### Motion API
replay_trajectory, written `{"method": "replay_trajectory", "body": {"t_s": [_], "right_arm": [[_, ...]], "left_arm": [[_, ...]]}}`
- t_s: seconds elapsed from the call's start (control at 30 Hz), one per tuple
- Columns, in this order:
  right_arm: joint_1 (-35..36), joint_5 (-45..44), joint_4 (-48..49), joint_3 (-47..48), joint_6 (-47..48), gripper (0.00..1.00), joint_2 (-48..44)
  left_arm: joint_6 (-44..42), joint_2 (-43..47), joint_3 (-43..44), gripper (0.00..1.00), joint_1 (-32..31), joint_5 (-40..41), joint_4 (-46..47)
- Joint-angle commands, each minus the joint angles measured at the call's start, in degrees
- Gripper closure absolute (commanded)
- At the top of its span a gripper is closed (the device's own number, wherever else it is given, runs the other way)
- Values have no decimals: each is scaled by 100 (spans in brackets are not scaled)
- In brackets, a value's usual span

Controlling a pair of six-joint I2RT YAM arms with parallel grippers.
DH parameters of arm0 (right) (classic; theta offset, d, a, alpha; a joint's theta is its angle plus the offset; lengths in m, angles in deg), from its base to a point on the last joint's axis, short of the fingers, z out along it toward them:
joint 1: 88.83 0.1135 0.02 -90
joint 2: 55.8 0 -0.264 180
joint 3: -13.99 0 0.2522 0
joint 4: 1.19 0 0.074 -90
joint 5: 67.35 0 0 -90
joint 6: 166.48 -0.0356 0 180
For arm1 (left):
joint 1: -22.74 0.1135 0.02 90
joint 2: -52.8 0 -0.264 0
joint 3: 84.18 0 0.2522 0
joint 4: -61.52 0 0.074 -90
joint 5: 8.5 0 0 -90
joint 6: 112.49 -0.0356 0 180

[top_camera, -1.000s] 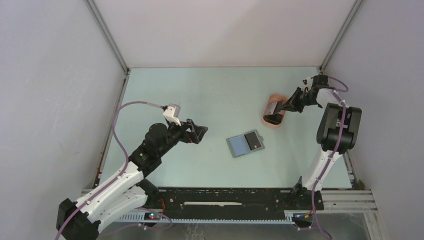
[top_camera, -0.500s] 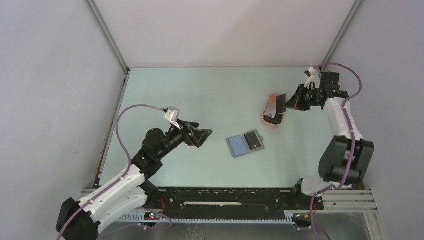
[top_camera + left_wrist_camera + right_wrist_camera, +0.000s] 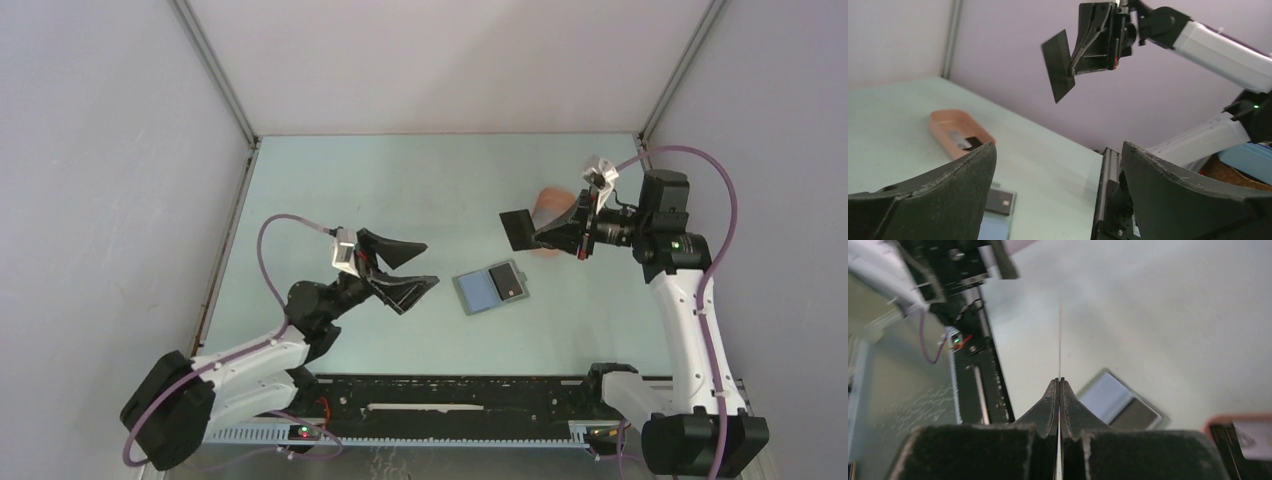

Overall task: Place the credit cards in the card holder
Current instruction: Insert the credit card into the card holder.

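While the right tool (image 3: 543, 234) hangs above the counter (image 3: 400, 180), its two fingers are pressed together on one long edge of a black card (image 3: 516, 228). The card sticks straight out past the fingertips; it is clear of the counter and touches nothing else. From the right wrist it shows only as a thin edge-on line.

Card holder (image 3: 490, 288): lies flat and open on the counter, nearer the arm bases than the held card and slightly to its left, well below it. Bluish panel on its left half, dark pocket on its right.

Tray (image 3: 941, 136): salmon-pink, behind the card holder and partly hidden under the right tool in the top view. A second card (image 3: 964, 143), dark with a pale band, lies inside.

Left tool (image 3: 430, 266): fingers spread wide, nothing between them. It is raised off the counter to the left of the card holder and apart from it, with its opening turned toward the held card.
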Motion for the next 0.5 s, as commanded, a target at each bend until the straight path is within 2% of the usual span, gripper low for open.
{"method": "replay_trajectory", "body": {"t_s": [0.0,0.23,0.47], "right_arm": [[104,1838,-374,-275,1248,100,-76],[311,2282,-420,-516,1398,100,32],[745,2146,-395,-536,1358,100,252]], "left_arm": [[-105,-703,117,0,-362,-168,1709],[-230,-1910,1105,4,-829,-187,1753],[-101,-2755,1832,17,-1233,-414,1828]]}}
